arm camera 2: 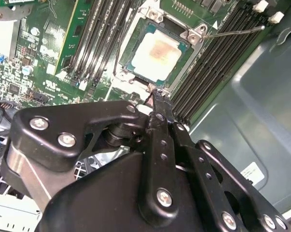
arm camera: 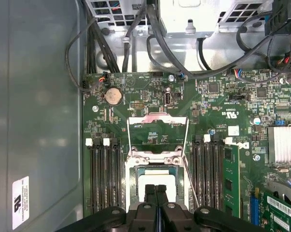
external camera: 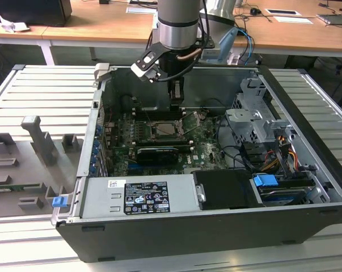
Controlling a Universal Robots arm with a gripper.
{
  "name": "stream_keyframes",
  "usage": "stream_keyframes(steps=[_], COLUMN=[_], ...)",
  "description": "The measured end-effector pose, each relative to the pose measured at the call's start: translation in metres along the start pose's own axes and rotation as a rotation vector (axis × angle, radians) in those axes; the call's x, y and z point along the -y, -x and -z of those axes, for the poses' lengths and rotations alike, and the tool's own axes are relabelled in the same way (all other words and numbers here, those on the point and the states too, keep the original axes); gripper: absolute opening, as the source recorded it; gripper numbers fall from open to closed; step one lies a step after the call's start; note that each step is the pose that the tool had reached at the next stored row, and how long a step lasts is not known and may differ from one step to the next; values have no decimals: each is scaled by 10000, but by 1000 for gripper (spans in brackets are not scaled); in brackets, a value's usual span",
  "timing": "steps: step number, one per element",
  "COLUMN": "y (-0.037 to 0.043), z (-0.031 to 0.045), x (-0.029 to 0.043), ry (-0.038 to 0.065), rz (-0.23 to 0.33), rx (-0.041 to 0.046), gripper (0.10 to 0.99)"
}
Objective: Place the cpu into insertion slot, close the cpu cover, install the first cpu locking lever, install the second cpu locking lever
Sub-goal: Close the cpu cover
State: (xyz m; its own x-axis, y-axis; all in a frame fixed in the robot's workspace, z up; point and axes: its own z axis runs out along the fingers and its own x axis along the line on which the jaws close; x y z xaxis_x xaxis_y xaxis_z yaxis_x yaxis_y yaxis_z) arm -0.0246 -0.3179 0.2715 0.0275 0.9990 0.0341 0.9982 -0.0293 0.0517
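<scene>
In the open computer case [external camera: 159,226] the cpu [arm camera 2: 157,52] lies seated in the socket [arm camera: 135,169], cpu cover [arm camera: 157,118] and locking lever [arm camera 2: 232,32] not yet closed, gripper [arm camera: 156,189] above the socket pinched together, empty.

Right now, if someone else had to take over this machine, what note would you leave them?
End effector: shut, nothing visibly held, its tips close to the edge of the cpu cover.
The cpu: lying in its slot, framed by the socket.
Done: cpu placed; the cover is still open.
Left: closing the cpu cover, then both locking levers. One thin lever sticks out from the cover's corner and looks unlatched.
</scene>
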Motion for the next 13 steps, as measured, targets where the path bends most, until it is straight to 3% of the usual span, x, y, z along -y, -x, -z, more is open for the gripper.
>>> stream_keyframes(steps=[13], y=[-1], z=[-2], x=[-39], ry=[0], rz=[1], rx=[0], gripper=[106])
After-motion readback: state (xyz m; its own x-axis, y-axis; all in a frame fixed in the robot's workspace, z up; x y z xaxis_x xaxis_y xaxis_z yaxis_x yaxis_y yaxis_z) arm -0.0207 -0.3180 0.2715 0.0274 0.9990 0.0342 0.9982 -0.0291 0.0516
